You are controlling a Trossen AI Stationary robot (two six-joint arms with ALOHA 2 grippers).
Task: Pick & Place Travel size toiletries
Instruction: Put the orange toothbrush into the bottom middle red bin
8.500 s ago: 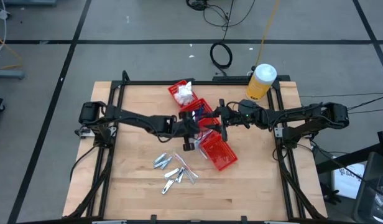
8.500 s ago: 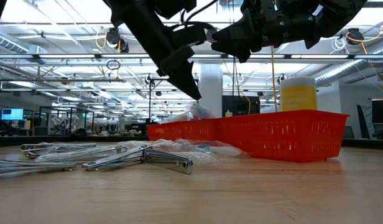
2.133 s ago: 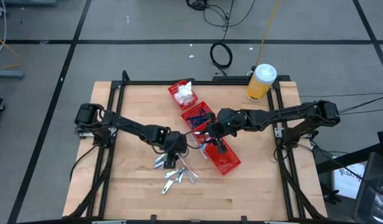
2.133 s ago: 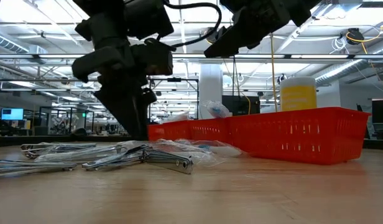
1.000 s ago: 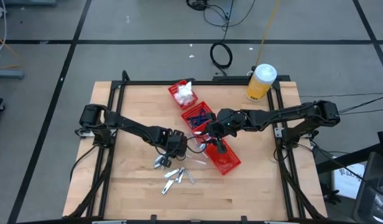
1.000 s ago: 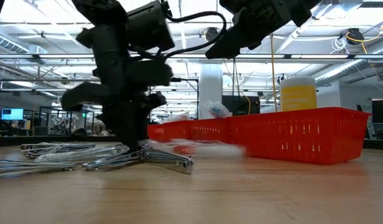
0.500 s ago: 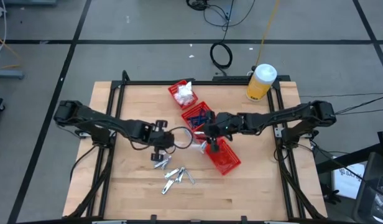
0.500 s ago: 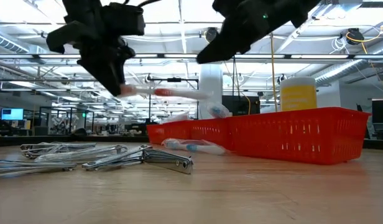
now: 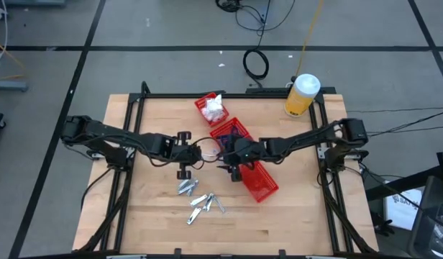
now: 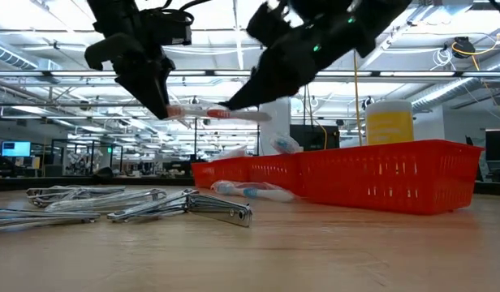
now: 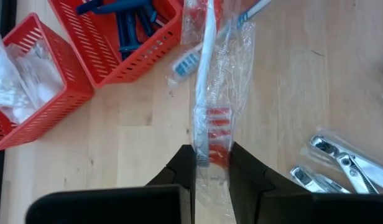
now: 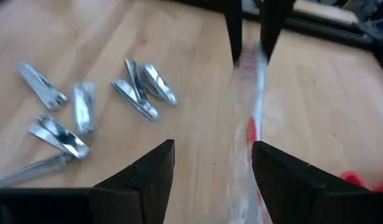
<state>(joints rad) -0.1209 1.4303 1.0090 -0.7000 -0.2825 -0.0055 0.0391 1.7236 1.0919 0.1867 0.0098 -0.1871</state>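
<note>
Room: grey floor around a wooden table (image 9: pixel 300 208), black frame along its edges.
Free space: bare wood toward the near edge.
Left gripper (image 9: pixel 184 154): clenched on a clear-wrapped toothbrush (image 11: pixel 207 93), held level above the table.
Right gripper (image 9: pixel 232 167): fingers apart, facing the toothbrush's far end, not gripping.
Nail clippers (image 9: pixel 200 200): scattered near the table's middle.
Red bins (image 9: pixel 259 180): three in a row; another toothbrush (image 10: pixel 254 192) lies just beside them.

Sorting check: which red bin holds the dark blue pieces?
The middle red bin, between the bin of white packets and the third bin.
</note>
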